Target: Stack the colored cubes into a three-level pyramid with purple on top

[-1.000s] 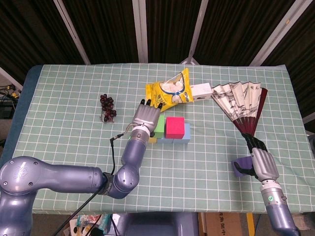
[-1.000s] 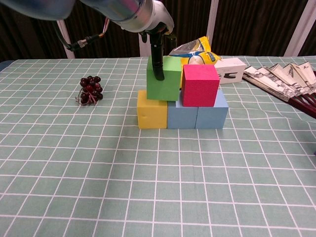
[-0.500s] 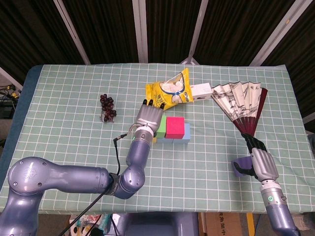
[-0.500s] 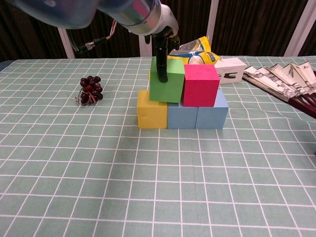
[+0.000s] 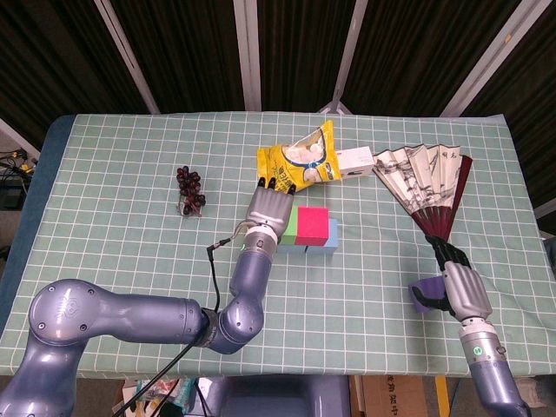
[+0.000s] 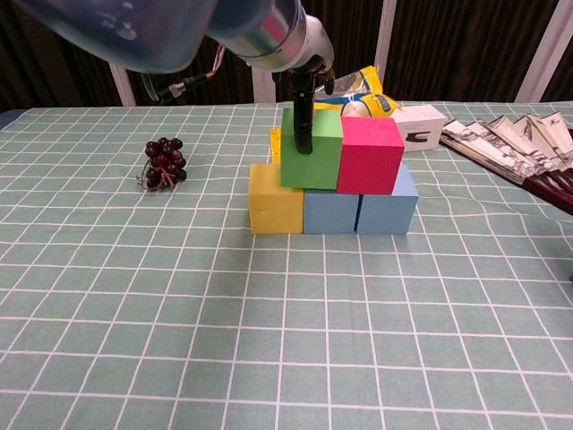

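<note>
A yellow cube [image 6: 276, 199] and two blue cubes [image 6: 331, 212] form a row on the table. On that row the pink cube [image 6: 369, 155] and the green cube [image 6: 313, 148] stand side by side, touching. My left hand [image 5: 271, 208] reaches over the green cube from the front left and grips it, one finger [image 6: 304, 116] hanging down its front face. The purple cube [image 5: 425, 296] is near the table's front right corner. There my right hand [image 5: 460, 287] holds it above the table, thumb across it. The chest view does not show the right hand.
A bunch of dark grapes [image 5: 189, 189] lies left of the stack. A yellow snack bag [image 5: 300, 161] and a white box [image 5: 354, 160] sit just behind it. An open paper fan [image 5: 430, 184] spreads at the back right, above my right hand.
My left hand carried the green cube to the right and set it level against the pink cube; earlier it was tilted and further left. The right hand has not moved.
</note>
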You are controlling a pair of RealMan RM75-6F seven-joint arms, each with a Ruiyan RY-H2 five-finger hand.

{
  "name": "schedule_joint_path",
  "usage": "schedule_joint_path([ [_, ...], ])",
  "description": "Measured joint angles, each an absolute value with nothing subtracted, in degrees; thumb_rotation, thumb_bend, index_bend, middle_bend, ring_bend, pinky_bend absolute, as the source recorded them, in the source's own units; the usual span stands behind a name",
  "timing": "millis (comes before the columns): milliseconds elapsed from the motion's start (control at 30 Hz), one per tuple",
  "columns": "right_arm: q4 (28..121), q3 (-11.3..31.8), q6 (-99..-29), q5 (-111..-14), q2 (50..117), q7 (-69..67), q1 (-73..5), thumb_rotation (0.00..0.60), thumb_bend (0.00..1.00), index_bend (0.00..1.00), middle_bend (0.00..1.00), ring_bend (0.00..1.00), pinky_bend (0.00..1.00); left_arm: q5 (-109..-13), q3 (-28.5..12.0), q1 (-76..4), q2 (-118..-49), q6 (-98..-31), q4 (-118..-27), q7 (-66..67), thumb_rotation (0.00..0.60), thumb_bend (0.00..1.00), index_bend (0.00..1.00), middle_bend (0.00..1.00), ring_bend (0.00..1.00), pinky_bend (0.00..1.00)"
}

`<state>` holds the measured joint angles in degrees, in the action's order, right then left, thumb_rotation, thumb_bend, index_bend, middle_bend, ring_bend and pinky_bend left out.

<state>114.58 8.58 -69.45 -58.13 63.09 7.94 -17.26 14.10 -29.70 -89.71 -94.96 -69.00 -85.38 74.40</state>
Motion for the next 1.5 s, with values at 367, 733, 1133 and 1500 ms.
schedule_joint_path([
  [367,114.76,8.52,-69.43,-58.38,62.93,7.66,-17.24,0.600,0.34,0.00,0.06,0.00,0.00,14.02,-29.85,-89.61,-95.32,-69.86,-85.20,75.07,0.600,0.42,0.00,0.38,0.01,0.00],
  [733,114.74,8.57,-69.50,-58.39,62.91,7.46,-17.25,0.600,0.34,0.00,0.06,0.00,0.00,13.33,-29.92,-89.38,-96.03,-69.86,-84.77,75.31,0.600,0.42,0.00,0.38,0.01,0.00],
  [1133,114.75,8.51,-69.44,-58.41,62.86,7.42,-17.28,0.600,0.34,0.00,0.06,0.00,0.00,12.63,-30.18,-89.30,-96.72,-70.57,-84.35,75.29,0.600,0.42,0.00,0.39,0.01,0.00],
  [1500,114.73,8.41,-69.39,-58.52,62.88,7.43,-17.32,0.600,0.34,0.00,0.06,0.00,0.00,12.02,-30.84,-89.05,-97.32,-72.30,-84.30,75.43,0.600,0.42,0.00,0.39,0.01,0.00],
])
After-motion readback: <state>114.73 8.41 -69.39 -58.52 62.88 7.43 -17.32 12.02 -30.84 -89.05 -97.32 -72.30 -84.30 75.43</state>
